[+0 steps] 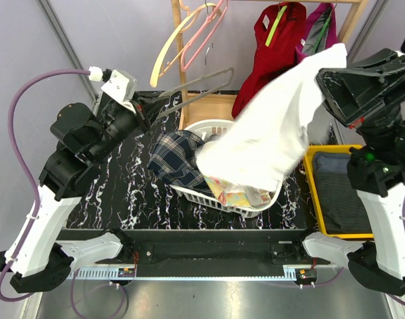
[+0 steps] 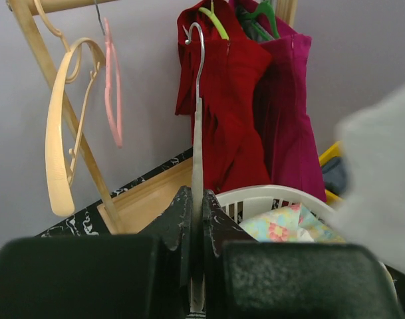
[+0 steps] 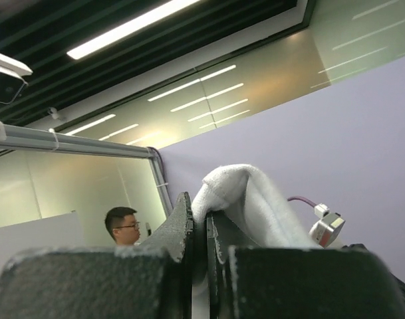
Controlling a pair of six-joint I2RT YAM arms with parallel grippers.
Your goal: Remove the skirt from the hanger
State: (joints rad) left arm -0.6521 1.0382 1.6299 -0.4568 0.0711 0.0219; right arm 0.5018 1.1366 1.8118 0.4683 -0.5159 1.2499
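The white skirt [image 1: 269, 136] hangs in the air over the basket, pinched at its top edge by my right gripper [image 1: 327, 72], which is shut on it. The right wrist view shows the skirt [image 3: 255, 199] folded over between the right gripper [image 3: 201, 219] fingers. My left gripper [image 1: 145, 106] is shut on a thin grey hanger [image 1: 195, 86], which points toward the rack and looks bare. In the left wrist view the hanger [image 2: 197, 133] stands between the shut left gripper [image 2: 197, 199] fingers, hook up, with the skirt [image 2: 382, 179] blurred at right.
A white laundry basket [image 1: 209, 126] at table centre holds a plaid garment [image 1: 175, 156] and a floral cloth [image 1: 239, 196]. A yellow bin [image 1: 312, 179] stands at right. The wooden rack [image 1: 179, 40] behind carries cream and pink hangers plus red [image 1: 272, 53] and magenta garments.
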